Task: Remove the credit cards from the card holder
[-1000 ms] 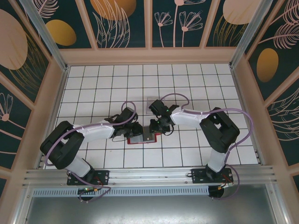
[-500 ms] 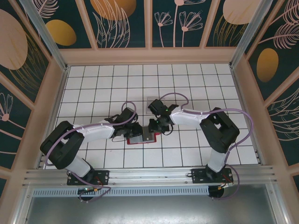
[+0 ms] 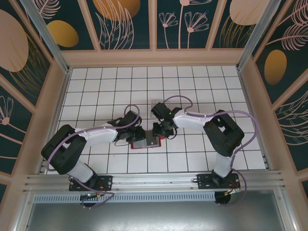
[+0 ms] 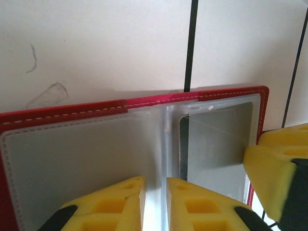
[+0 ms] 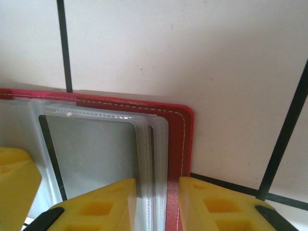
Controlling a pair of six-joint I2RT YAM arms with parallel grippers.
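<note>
Apparently reaching inward, left gripper (image 4: 155,195) and right gripper (image 5: 157,195) are over the card holder (image 4: 72,144).

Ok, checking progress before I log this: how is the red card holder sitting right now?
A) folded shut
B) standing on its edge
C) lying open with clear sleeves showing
C: the card holder lies open on the tiled table, with its clear sleeves facing up.

— How do the arms stand?
— Both reach inward over the table, wrists tipped down, heads nearly meeting.
— And the jaws?
— The left gripper (image 4: 155,199) is over the card holder (image 4: 62,108) at its middle fold, jaws narrow. The right gripper (image 5: 155,207), slightly wider, is over its end.
</note>
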